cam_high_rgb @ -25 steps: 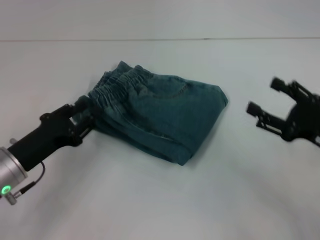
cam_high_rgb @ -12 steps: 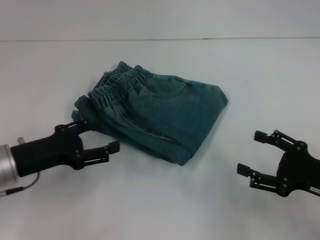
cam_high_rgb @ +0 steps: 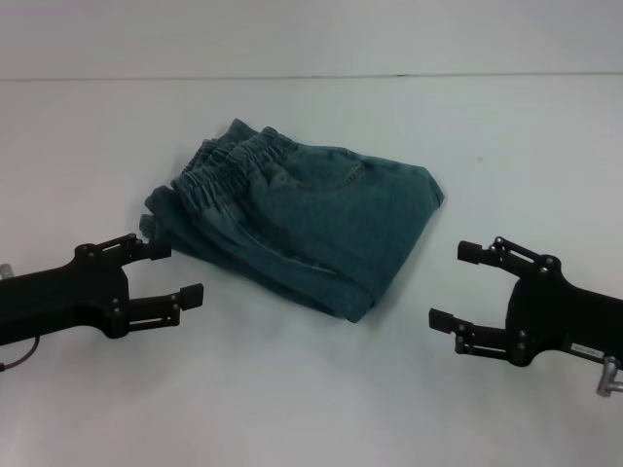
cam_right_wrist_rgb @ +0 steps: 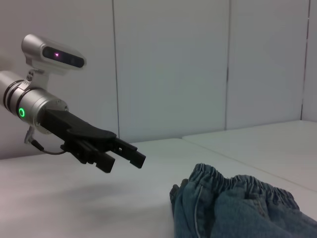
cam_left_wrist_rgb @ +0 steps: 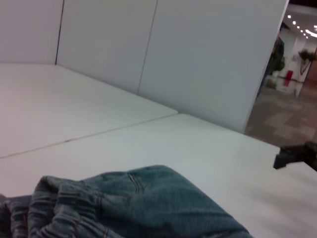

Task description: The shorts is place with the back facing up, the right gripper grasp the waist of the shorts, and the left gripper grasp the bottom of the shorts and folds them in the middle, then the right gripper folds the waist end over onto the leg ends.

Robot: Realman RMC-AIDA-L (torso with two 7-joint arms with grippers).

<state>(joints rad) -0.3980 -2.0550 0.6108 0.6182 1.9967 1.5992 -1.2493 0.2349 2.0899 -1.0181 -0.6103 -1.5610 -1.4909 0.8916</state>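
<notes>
The teal denim shorts (cam_high_rgb: 302, 214) lie folded into a compact bundle on the white table (cam_high_rgb: 311, 389), elastic waist (cam_high_rgb: 229, 165) at the far left of the bundle. The shorts also appear in the left wrist view (cam_left_wrist_rgb: 124, 208) and the right wrist view (cam_right_wrist_rgb: 242, 206). My left gripper (cam_high_rgb: 173, 272) is open, empty, hovering near the table's front left, clear of the shorts' left corner. My right gripper (cam_high_rgb: 456, 286) is open and empty at the front right, a short way off the bundle's near right corner. The right wrist view shows the left gripper (cam_right_wrist_rgb: 129, 154) across the table.
White wall panels (cam_left_wrist_rgb: 148, 54) stand behind the table. A seam line (cam_high_rgb: 311, 76) crosses the far side of the tabletop. An opening to a lit room (cam_left_wrist_rgb: 292, 74) shows in the left wrist view.
The left gripper let go of the shorts' waist edge, opened and drew back toward the front left. The right gripper came down from the far right to the front right, staying open.
</notes>
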